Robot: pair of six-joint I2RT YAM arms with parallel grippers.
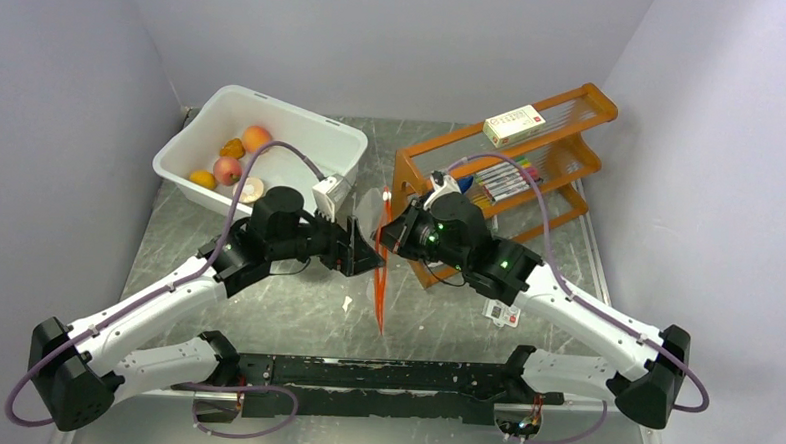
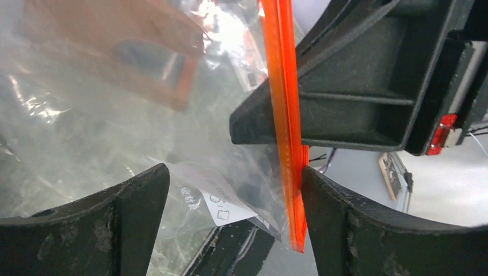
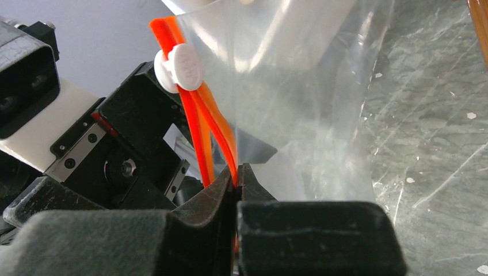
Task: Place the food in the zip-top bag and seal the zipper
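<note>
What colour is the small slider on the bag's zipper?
White; the slider shows best in the right wrist view.

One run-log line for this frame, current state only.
right jaws: shut on zipper | left jaws: open, bag between | food: in white tub

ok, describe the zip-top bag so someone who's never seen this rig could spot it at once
High above the grey table, between the white tub and the wooden rack, the left gripper and right gripper meet. The zip-top bag stands upright between them, the right one pinching its zipper. It is the only clear, floppy thing there, edged orange-red with a white slider.
</note>
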